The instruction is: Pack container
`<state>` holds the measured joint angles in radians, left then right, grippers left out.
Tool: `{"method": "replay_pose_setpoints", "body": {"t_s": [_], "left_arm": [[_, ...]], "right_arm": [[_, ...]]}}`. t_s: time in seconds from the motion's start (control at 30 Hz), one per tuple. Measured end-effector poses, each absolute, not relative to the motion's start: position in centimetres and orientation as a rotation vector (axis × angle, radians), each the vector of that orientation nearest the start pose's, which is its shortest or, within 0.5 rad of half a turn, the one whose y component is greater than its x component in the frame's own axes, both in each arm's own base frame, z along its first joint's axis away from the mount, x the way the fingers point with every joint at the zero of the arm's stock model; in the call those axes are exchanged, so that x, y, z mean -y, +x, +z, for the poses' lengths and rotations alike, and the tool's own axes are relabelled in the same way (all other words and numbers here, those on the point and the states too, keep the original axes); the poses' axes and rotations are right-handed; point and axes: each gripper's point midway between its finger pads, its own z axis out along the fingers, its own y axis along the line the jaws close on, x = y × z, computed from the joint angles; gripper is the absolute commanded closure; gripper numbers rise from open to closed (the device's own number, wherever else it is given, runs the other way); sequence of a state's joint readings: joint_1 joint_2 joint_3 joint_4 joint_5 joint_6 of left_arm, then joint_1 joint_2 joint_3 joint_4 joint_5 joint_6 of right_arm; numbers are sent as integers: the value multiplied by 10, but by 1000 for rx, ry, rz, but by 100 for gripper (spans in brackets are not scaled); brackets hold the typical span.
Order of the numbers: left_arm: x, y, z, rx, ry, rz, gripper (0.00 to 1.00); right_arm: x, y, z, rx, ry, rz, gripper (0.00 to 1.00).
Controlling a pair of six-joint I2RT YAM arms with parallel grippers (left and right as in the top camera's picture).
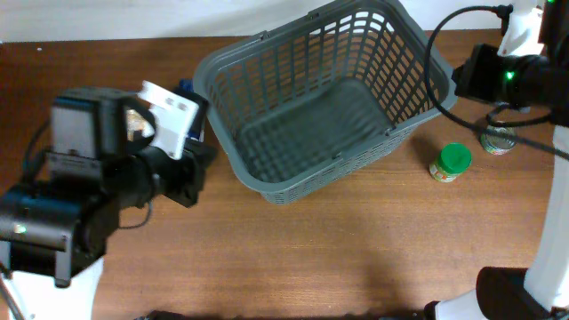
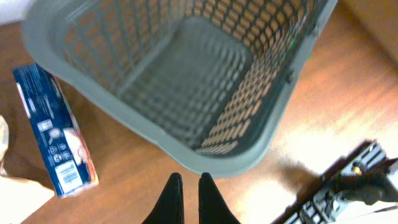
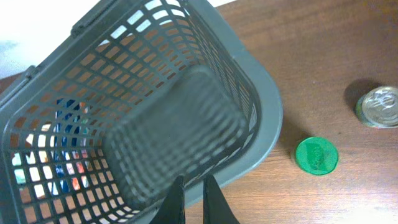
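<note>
Black fingertips fill the bottom of both wrist views. Our left pincer (image 2: pixel 191 200) and our right pincer (image 3: pixel 193 200) each show fingers drawn close with only a slit between them, pinching nothing. The container (image 1: pixel 293 71) sits just past the middle of the desk (image 1: pixel 356 258) toward 12 o'clock, skewed on its base, and it looks empty to us. The left pincer hangs over its near corner (image 2: pixel 93 90) and the right over its rim (image 3: pixel 267 99). A blue box (image 2: pixel 56 130) lies flat at the basket's 9 o'clock, close beside it. A green-lidded jar (image 1: pixel 452 162) stands at its 3 o'clock, with a tin can (image 1: pixel 498 140) just beyond, partly under the right arm. As for what could go wrong, neither pincer can take anything until it spreads. We judge the basket light, so an arm brushing the rim may slide it. The box lies low and close in, leaving little room for fingers. The jar is round, so an off-centre pinch could tip or roll it toward the can.
</note>
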<state>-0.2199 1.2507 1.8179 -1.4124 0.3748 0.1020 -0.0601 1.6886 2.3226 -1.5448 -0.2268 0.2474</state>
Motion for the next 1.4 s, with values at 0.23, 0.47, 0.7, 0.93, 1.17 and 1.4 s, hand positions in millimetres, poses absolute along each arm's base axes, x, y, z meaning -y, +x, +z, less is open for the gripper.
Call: {"method": "replay_pose_setpoints", "body": {"t_s": [0.23, 0.47, 0.7, 0.93, 1.17, 1.4], "left_arm": [[153, 213, 347, -2475, 680, -546, 98], [187, 215, 307, -2629, 840, -501, 98], [208, 212, 269, -2753, 985, -400, 98], [207, 212, 269, -2752, 989, -386, 98], [205, 215, 267, -2751, 987, -354, 98], [201, 236, 247, -2787, 978, -195, 98]], "right_arm": [[-14, 383, 356, -2511, 411, 380, 96], [-19, 407, 333, -2553, 417, 381, 96], [-18, 426, 283, -2686, 458, 358, 96], [-19, 437, 246, -2783, 478, 324, 96], [-19, 432, 244, -2806, 485, 320, 96], [-20, 417, 240, -2868, 480, 307, 96]]}}
